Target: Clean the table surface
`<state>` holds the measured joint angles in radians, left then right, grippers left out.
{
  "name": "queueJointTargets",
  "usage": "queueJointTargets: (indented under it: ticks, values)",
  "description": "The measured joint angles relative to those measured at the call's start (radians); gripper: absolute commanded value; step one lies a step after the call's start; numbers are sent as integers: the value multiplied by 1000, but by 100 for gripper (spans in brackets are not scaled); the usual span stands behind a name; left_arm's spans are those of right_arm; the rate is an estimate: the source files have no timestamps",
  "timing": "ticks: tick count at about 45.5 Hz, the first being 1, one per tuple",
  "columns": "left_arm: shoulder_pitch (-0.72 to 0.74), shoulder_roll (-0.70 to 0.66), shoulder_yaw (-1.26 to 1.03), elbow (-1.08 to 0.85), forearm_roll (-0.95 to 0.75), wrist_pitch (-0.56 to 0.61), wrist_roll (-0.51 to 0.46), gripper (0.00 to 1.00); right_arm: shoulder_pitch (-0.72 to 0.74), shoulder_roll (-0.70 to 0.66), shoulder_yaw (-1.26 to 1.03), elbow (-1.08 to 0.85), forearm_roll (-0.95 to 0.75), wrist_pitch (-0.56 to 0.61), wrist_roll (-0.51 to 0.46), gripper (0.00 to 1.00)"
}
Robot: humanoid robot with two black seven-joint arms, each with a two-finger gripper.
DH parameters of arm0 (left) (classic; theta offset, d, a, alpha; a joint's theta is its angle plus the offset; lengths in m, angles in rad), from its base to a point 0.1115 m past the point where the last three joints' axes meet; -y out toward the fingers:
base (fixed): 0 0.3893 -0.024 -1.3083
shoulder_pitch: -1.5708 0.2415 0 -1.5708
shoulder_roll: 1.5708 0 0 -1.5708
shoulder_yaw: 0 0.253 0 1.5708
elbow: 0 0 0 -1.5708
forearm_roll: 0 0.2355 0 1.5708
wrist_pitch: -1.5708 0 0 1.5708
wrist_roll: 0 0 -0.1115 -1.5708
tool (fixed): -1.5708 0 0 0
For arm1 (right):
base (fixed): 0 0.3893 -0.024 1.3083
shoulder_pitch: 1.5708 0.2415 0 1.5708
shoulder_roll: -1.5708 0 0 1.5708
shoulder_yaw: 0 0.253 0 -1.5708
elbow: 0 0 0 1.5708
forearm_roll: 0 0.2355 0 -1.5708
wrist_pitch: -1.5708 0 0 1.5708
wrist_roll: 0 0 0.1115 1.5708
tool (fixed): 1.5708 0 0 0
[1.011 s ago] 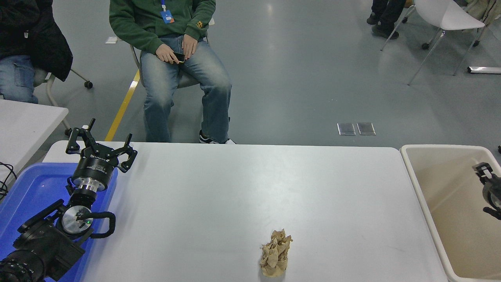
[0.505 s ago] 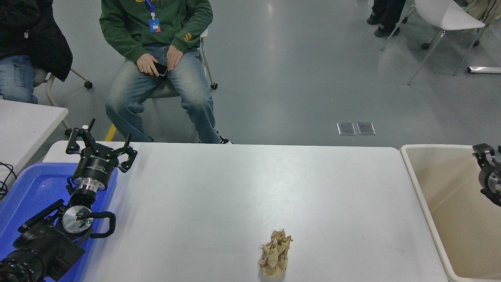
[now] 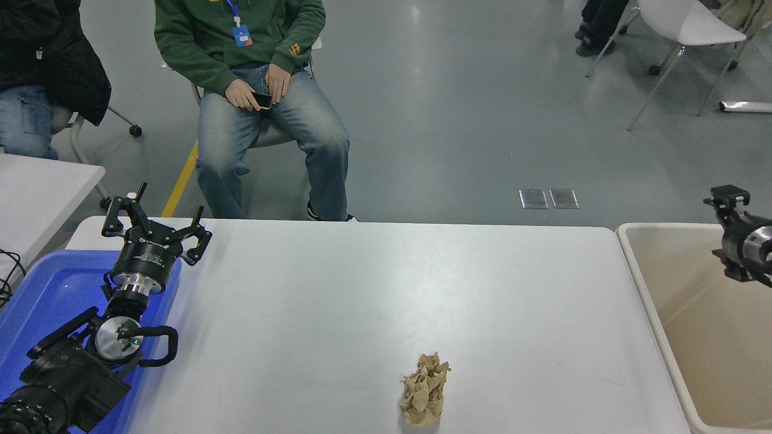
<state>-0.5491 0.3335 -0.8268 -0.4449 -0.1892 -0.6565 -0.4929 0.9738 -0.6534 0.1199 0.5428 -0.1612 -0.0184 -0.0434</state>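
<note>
The table surface [image 3: 374, 289] is a large white top that fills the middle of the view. A crumpled brown paper wad [image 3: 426, 390] lies on it near the front edge, right of centre. My right gripper [image 3: 728, 200] is at the right edge, raised over the beige bin [image 3: 639, 265] and far from the wad; only part of it shows. My left gripper [image 3: 154, 224] is open and empty, parked at the lower left over a blue tray [image 3: 42, 301].
A person in a green top sits on a chair [image 3: 265, 129] just beyond the table's far edge, holding a phone. Another person sits at the top left. A smaller white table [image 3: 36, 193] stands at the left edge.
My right gripper has risen from lower over the bin to above its far rim. The seated person has shifted legs and chair. The wad and left arm have not moved.
</note>
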Motion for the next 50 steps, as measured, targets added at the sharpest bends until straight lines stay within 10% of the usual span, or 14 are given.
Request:
queueJointTargets:
  ticks: [50]
  values:
    - [0,0,0,-1,0,0,0,100,-58,-18,234,493,-140,44,143,100]
